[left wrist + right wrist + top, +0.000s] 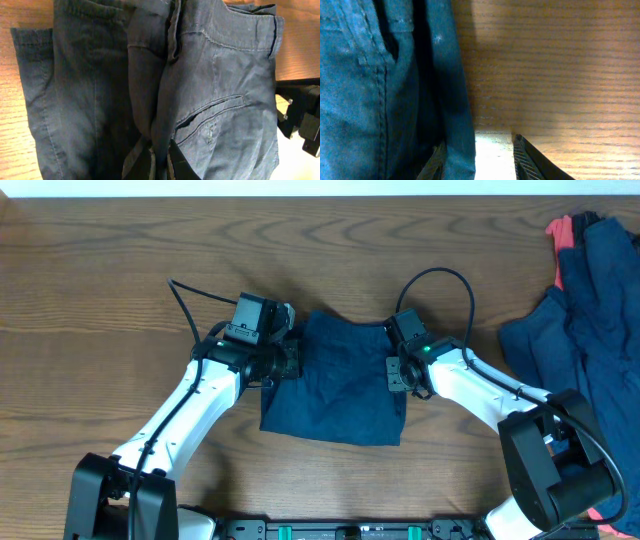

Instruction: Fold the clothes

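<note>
Nearest the lens in the left wrist view, left fingers (181,167) clenched close on a raised ridge of the shorts (215,100), navy cloth running down between the two tips. In the right wrist view, right fingers (532,162) spread apart and gripping nothing, with the cloth's edge lying in the gap against the inner one and bare tabletop (560,60) beyond.

Further out, seen from overhead: shorts as a dark, roughly square bundle partly lifted off the wood near the middle, between the two arms, one set of fingers at its left edge and the other at its right. Well apart, at the right end, a heap of more navy clothes (580,320) with a coral-red piece (560,228) showing at its far side.

Looks like a light, limp woven cloth: no stiffness of its own, likely to sag and drape from any single hold. Thicker and firmer at the seams, pocket and waistband. Not slippery, not fragile. Best taken at the hem or waistband corners, both sides together, so that all layers lift as one; a pinch on a middle ridge probably catches only the top layer
</note>
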`<state>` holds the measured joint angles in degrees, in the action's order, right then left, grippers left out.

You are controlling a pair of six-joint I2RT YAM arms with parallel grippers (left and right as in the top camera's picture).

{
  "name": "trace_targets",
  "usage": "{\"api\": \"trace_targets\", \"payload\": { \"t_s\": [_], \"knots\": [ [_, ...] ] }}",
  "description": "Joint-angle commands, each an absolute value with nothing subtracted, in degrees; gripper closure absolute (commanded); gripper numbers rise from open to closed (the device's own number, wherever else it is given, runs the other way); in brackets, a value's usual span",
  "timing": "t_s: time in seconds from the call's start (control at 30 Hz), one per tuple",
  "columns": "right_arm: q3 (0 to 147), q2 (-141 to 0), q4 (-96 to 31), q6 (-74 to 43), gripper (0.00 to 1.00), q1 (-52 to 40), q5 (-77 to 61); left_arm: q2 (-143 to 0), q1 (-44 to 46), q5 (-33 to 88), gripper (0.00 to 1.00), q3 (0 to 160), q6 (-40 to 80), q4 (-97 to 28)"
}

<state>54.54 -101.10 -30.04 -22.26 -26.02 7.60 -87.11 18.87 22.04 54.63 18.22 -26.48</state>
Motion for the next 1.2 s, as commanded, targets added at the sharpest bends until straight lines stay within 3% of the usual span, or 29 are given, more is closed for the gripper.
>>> {"api": "trace_targets", "payload": {
  "t_s": [0.0, 0.33, 0.7, 0.9, 0.97, 1.1, 1.17],
  "knots": [
    [54.7, -102.5, -29.9, -20.9, 0.57, -27.1, 10.5, -86.8, 18.7, 21.3, 0.94, 54.6, 18.8, -26.6],
    [54.7, -105.4, -30.3, -20.9, 0.57, -27.1, 10.1, -86.1, 18.6, 20.8, 0.94, 54.6, 18.8, -28.7],
    [54.7, -106.0, -30.5, -20.9, 0.58, -27.0, 10.1, -85.3, 18.6, 1.6, 0.94, 54.6, 20.9, -32.1],
    [54.7, -106.0, -30.6, -20.9, 0.57, -27.1, 10.1, -86.3, 18.6, 0.6, 0.94, 54.2, 22.9, -31.3],
    [54.7, -106.0, -30.6, -20.9, 0.57, -27.1, 10.1, -86.9, 18.6, 0.6, 0.85, 53.4, 22.9, -29.8],
    [54.7, -106.0, -30.9, -20.9, 0.57, -27.1, 10.1, -88.6, 18.6, 0.7, 0.56, 52.1, 22.8, -26.3],
    [54.7, -106.0, -31.2, -20.9, 0.57, -27.1, 10.1, -89.6, 18.6, 1.0, 0.51, 52.0, 22.8, -25.0]
  ]
}}
